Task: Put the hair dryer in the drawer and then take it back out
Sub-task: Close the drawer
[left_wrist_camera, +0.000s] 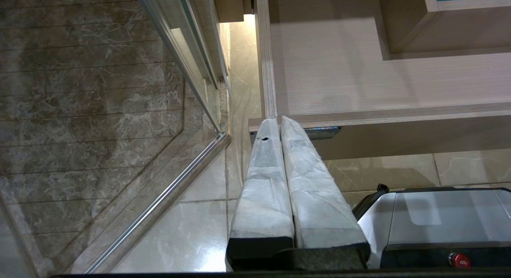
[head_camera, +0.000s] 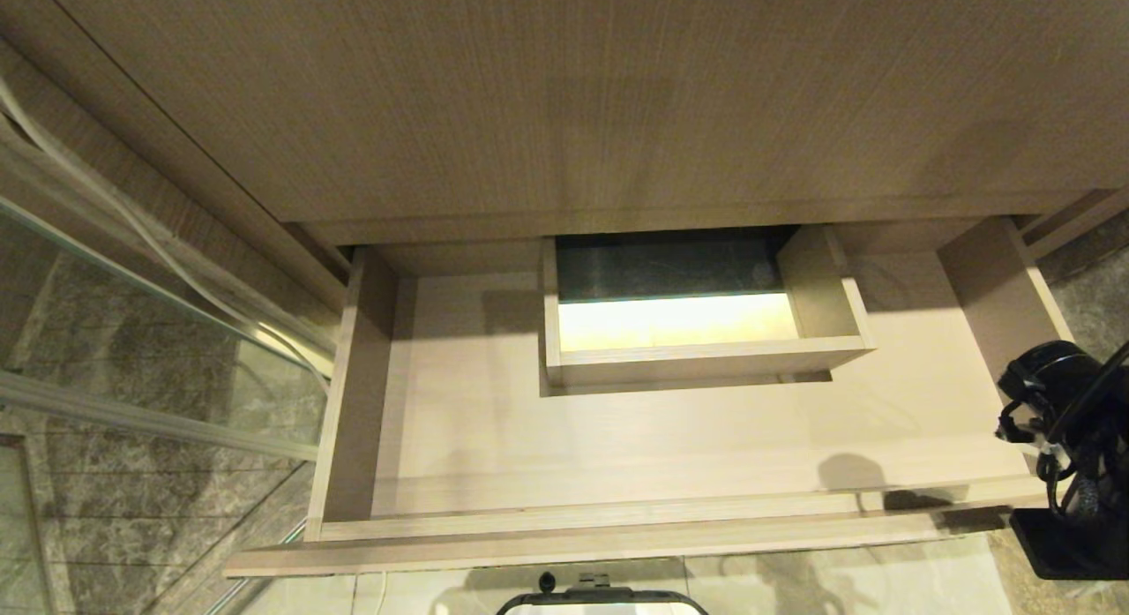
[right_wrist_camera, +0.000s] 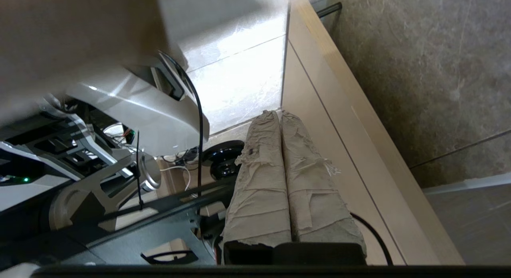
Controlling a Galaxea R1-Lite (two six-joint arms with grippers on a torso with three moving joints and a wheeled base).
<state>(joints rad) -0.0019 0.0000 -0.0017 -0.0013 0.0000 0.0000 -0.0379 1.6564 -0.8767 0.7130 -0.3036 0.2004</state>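
Head view shows the drawer [head_camera: 670,474] pulled wide open under the wood-grain cabinet front [head_camera: 564,94], and no hair dryer anywhere in it, nor in either wrist view; where the dryer is cannot be told. The drawer floor is bare pale board, with a raised box-shaped cut-out [head_camera: 697,333] at its back middle. The right arm [head_camera: 1067,430] shows only as a black, cabled mass at the picture's right edge, just beside the drawer's right wall. In its wrist view the right gripper [right_wrist_camera: 277,114] has its two wrapped fingers pressed together on nothing, near the drawer's outer side panel [right_wrist_camera: 319,110]. The left gripper [left_wrist_camera: 275,120] hangs by the drawer's front left corner, fingers likewise together and empty.

Judging by this, either the putting-in has not begun or the taking-out is already done. If the former, the next move means finding the dryer, parting the right fingers and grasping its handle.
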